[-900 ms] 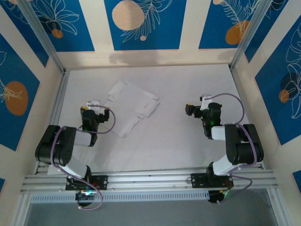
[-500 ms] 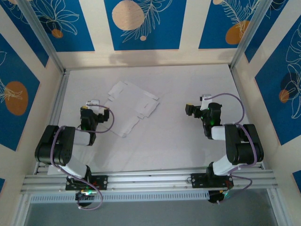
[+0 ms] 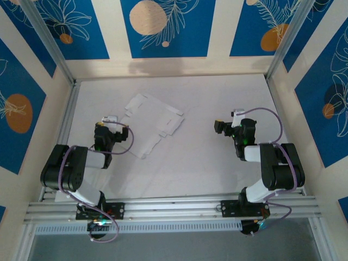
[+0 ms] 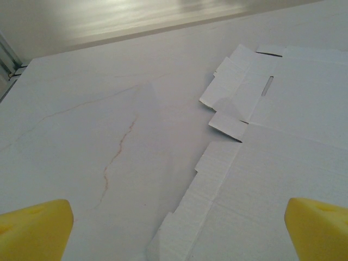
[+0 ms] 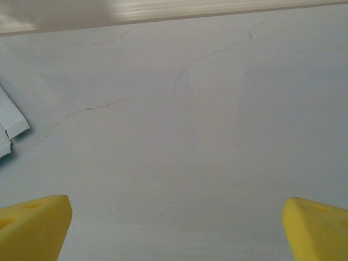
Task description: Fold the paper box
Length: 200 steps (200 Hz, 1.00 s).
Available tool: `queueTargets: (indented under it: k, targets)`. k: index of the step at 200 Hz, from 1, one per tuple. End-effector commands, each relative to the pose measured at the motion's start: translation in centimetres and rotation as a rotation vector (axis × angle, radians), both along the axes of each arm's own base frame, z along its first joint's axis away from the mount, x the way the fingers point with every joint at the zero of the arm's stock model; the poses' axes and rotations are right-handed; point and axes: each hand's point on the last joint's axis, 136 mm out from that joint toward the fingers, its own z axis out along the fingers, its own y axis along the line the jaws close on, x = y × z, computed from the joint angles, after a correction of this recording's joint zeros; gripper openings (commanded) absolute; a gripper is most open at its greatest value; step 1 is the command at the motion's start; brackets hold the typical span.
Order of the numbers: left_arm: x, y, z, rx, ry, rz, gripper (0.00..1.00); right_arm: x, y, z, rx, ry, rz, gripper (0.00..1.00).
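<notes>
Paper box (image 3: 154, 124) lies unfolded, white side up, left of centre on the white, hairline-cracked desk (image 3: 206, 163), my left fingers (image 4: 32, 228) spread just beside it, my right fingers (image 5: 32, 225) spread well apart from it, blue-and-cream patterned walls (image 3: 163, 27) around.
</notes>
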Motion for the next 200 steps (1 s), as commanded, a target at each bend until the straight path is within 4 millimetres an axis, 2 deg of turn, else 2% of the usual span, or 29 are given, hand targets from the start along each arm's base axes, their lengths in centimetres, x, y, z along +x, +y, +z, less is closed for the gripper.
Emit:
queueTargets:
  k: [1,107,120,133,148,162,180,200]
  targets:
    - [0.1,-0.5,0.7,0.005,-0.031,-0.022,1.0,0.0,0.2,0.3,-0.011,-0.012,0.018,0.99]
    - [0.0,-0.4,0.7,0.001,-0.031,-0.022,1.0,-0.1,0.1,0.3,0.014,-0.01,0.029,0.99]
    - [-0.1,-0.5,1.0,0.004,-0.044,-0.029,1.0,-0.1,0.5,0.7,0.012,-0.014,0.053,0.99]
    - [-0.4,-0.6,1.8,0.008,-0.057,-0.03,1.0,-0.1,1.0,2.1,-0.007,-0.003,0.065,0.99]
    - [-0.7,0.5,3.6,0.012,-0.07,0.038,1.0,-0.5,1.5,4.5,-0.042,0.003,0.057,0.99]
    - [-0.8,0.0,5.3,0.034,-0.059,0.028,1.0,-1.0,2.5,7.7,-0.04,-0.054,0.051,0.99]
    - [-1.3,-2.3,10.8,0.021,-0.217,-0.033,1.0,-2.3,5.4,12.0,-0.011,-0.127,0.137,0.99]
    - [-2.1,-5.3,16.5,-0.116,-0.296,-0.083,1.0,-3.8,9.3,16.2,-0.017,-0.17,0.239,0.99]
